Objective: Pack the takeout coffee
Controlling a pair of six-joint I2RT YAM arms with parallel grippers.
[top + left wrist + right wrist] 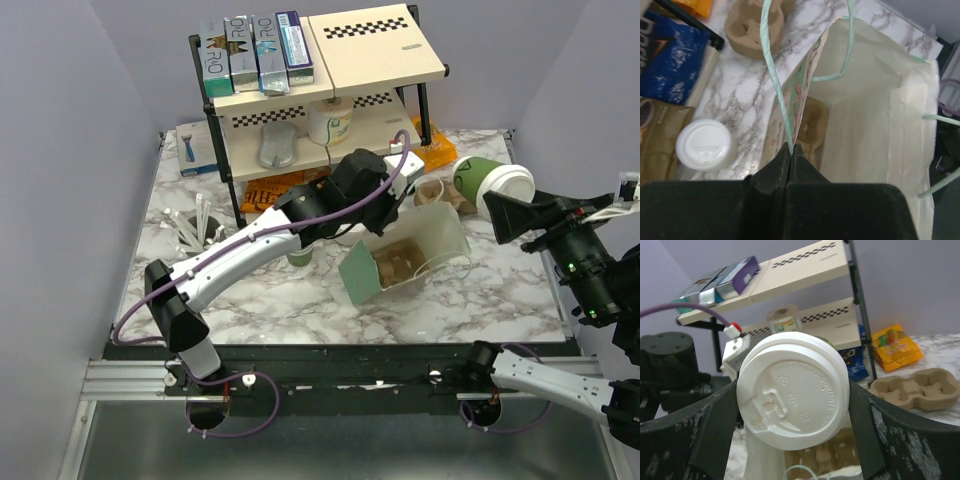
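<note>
The right claw (498,215) is spread wide around the takeout coffee cup (478,178), one finger on each side of its white lid. The green-sided cup lies tilted on its side above the marble table (300,310), off the right of the paper bag (425,245), lid towards the wrist.

The left claw (791,150) is pinched tight on the bag's pale green handle (775,80) at the far wall, and the mouth is open. A brown cup carrier (812,120) sits on the bag's floor.

A stack of spare carriers (440,192) lies between the held cup and the bag's far corner. A second white-lidded cup (705,145) stands on the table just left of the bag. Behind is the shelf rack (320,90) with boxes (255,50) on top and an orange snack bag (435,155) at its foot.
</note>
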